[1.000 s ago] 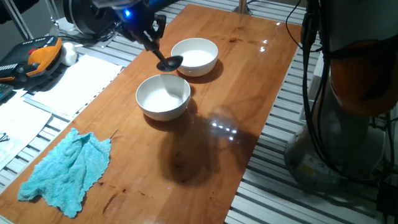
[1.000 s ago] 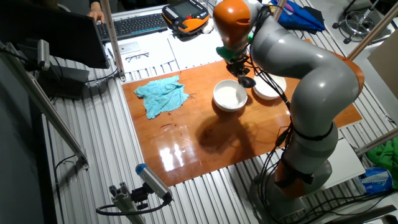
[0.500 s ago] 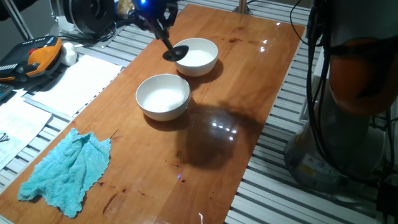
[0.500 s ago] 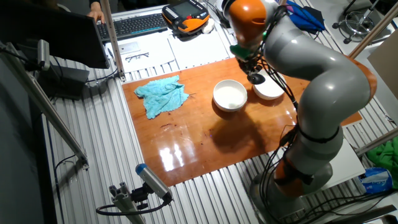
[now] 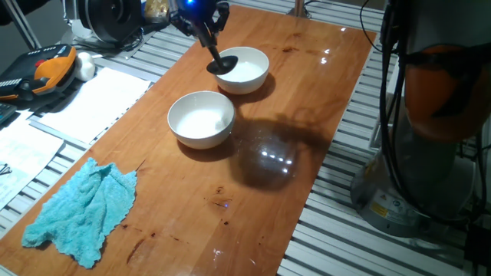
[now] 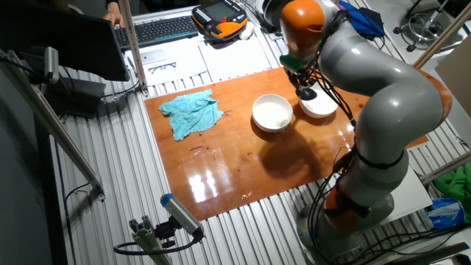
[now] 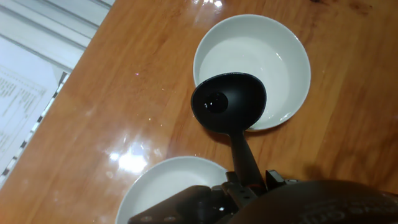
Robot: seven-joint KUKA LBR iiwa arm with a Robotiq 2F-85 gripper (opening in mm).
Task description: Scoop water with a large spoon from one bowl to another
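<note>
Two white bowls stand on the wooden table: the nearer bowl [image 5: 201, 119] [image 6: 271, 112] [image 7: 163, 180] and the farther bowl [image 5: 244, 70] [image 6: 321, 106] [image 7: 264, 43]. My gripper [image 5: 201, 18] [image 6: 298, 63] [image 7: 249, 185] is shut on the handle of the large spoon, a black ladle [image 5: 224, 64] [image 6: 307, 93] [image 7: 229, 102]. The ladle's head hangs level over the farther bowl's rim, on the side facing the nearer bowl. A small glint shows inside the head. Water is hard to make out against the white of either bowl. The handle's upper end is hidden in the hand.
A crumpled teal cloth [image 5: 80, 207] [image 6: 190, 113] lies at one end of the table [image 5: 307, 100]. Papers [image 5: 92, 100] and an orange-black pendant [image 5: 42, 70] sit off the table's side. The robot's base [image 5: 430, 115] stands by the opposite long edge.
My gripper carried the ladle from the gap between the two bowls over to the farther bowl's rim, staying at about the same height. Both bowls and the cloth stayed put.
</note>
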